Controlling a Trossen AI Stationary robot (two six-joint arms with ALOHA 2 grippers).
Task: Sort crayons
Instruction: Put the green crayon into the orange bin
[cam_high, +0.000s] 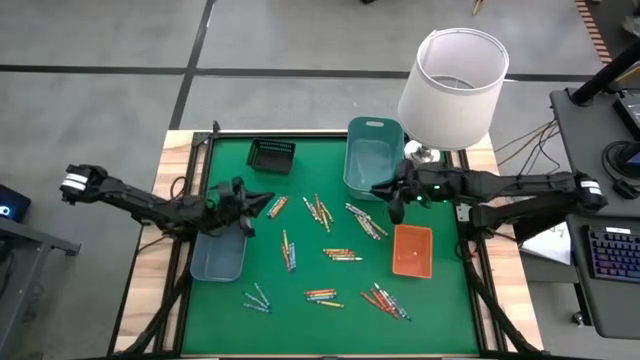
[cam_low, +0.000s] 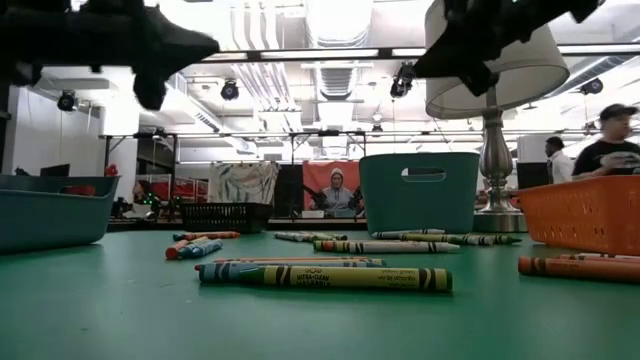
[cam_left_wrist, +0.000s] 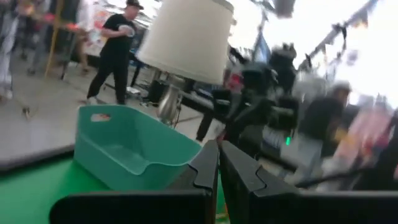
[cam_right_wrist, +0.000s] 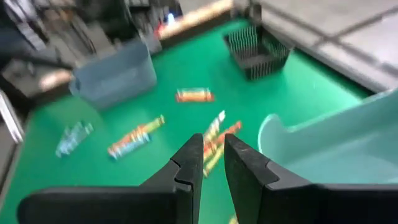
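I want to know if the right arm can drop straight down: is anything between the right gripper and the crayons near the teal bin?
Nothing visible blocks it. The right gripper hangs beside the teal bin, its fingers slightly apart and empty, with bare green mat between it and the crayons ahead.

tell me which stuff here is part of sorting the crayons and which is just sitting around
Part of the job:
- crayons scattered on the green mat
- teal bin
- grey-blue tray
- orange tray
- black basket
- left pincer, right pincer

Just lying about:
- lamp
- keyboard
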